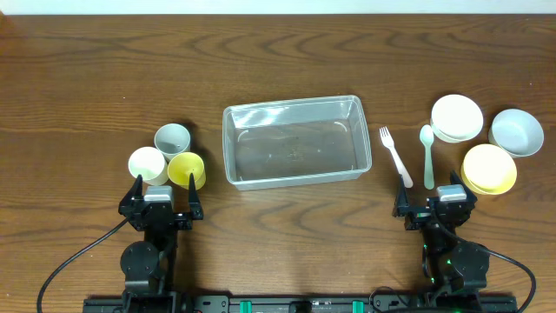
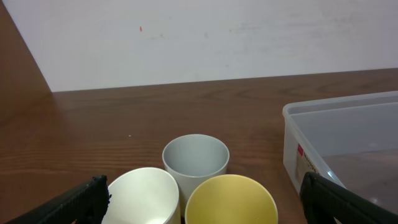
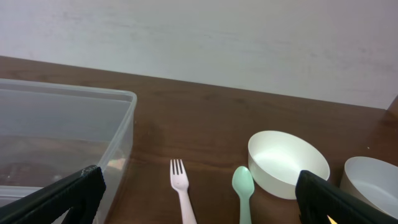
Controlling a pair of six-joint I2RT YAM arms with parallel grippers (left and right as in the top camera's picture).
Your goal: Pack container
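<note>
Overhead, we see the container (image 1: 292,106) empty, mouth up, midway between the arms, long axis left-right. The left gripper (image 1: 163,195) and right gripper (image 1: 434,202) gape wide, holding nothing. Left wrist: the cups (image 2: 195,158) touch, so we risk toppling neighbours. Right wrist: the flat fork (image 3: 181,190), we judge, may slip when pinched.

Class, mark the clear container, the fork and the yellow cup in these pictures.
container (image 1: 295,148): overhead view, on its bare floor.
fork (image 1: 396,158): overhead view, midway along its handle.
yellow cup (image 1: 186,169): overhead view, inside its open mouth.
</note>
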